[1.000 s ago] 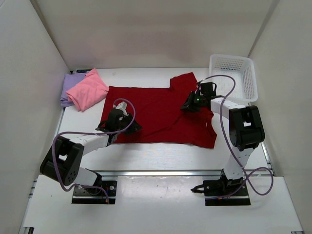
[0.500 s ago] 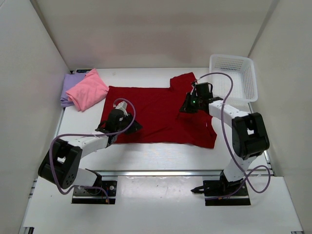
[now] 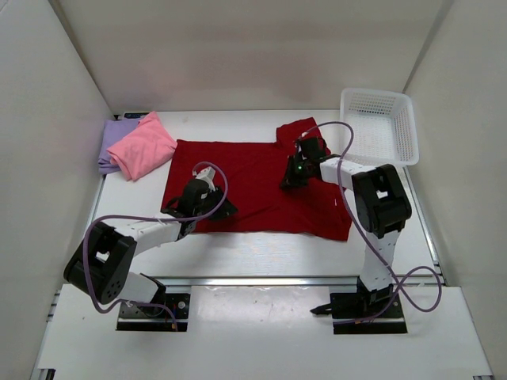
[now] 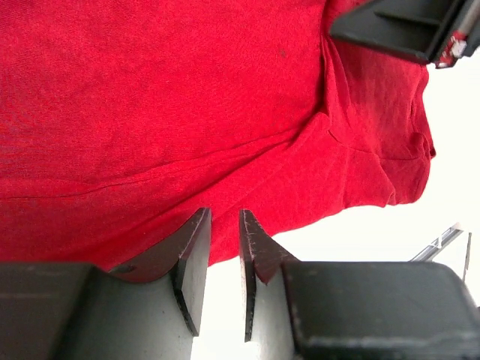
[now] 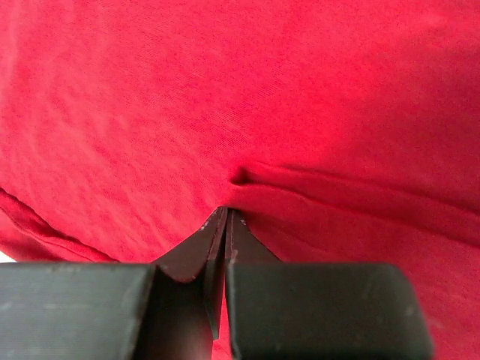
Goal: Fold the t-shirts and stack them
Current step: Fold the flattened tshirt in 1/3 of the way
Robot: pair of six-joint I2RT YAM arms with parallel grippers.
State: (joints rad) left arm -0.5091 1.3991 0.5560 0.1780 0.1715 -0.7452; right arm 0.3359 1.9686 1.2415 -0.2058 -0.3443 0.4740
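- Overhead view: a dark red t-shirt [image 3: 253, 178] of plain soft fabric lies spread flat across the middle of the white table [image 3: 261, 253], sleeves out and unfolded.
- At the upper left, a pink t-shirt [image 3: 142, 149] sits folded on top of a folded lavender purple t-shirt [image 3: 109, 146]; by the look of it, two of the three are done and stacked.
- A white plastic lattice basket [image 3: 380, 127] stands at the upper right, nothing in it.
- The left gripper [image 3: 220, 209] rests at the shirt's lower left hem; the right gripper [image 3: 289, 180] is down on the cloth right of centre, below the upper sleeve.
- Left wrist view: the left gripper [image 4: 225, 217] hovers at the hem of the dark red t-shirt [image 4: 187, 97]. Its jaws stand a narrow gap apart, with pale table showing through and no cloth seen clamped between them.
- Right wrist view: the right gripper [image 5: 226, 211] is closed tight, pinching a small pucker of the dark red t-shirt [image 5: 262, 90], with a ridge running off to the right.
- Still to do, judging from this: fold the dark red t-shirt and place it on the pile.
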